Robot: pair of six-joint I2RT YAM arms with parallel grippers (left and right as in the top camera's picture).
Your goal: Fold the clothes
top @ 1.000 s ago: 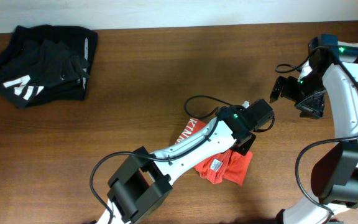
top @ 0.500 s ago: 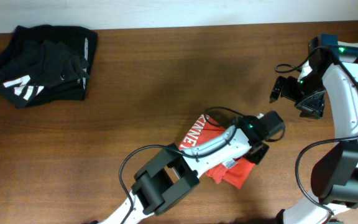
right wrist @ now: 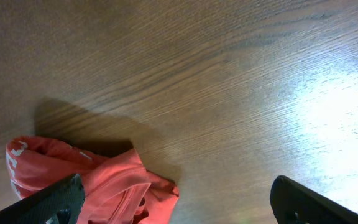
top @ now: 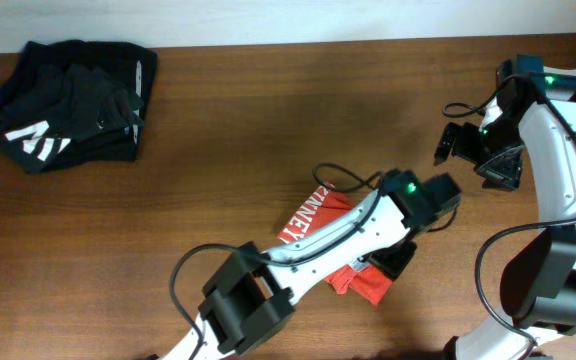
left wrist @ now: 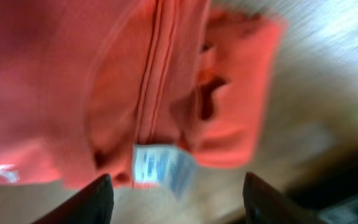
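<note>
Left gripper (left wrist: 180, 200): its two fingers stand apart with nothing between them. The wrist picture is blurry, so I can't tell if the tips touch the cloth.
Where the left gripper is: low over the bunched-up right end of the red-orange T-shirt (top: 313, 215), near the front of the table (top: 248, 120).
Right gripper (right wrist: 179, 205): fingers spread wide and holding nothing. It hangs above bare wood on the right side, well apart from the shirt.
Red-orange T-shirt: it lies crumpled on the table, partly hidden under the left arm. White letters show on its left part.
Neck label (left wrist: 160, 165): small and white, at the shirt's edge closest to the left fingers.
Black clothes (top: 68, 100): a pile with white stripes in the far left corner, well apart from the shirt.
Table: brown wood.
</note>
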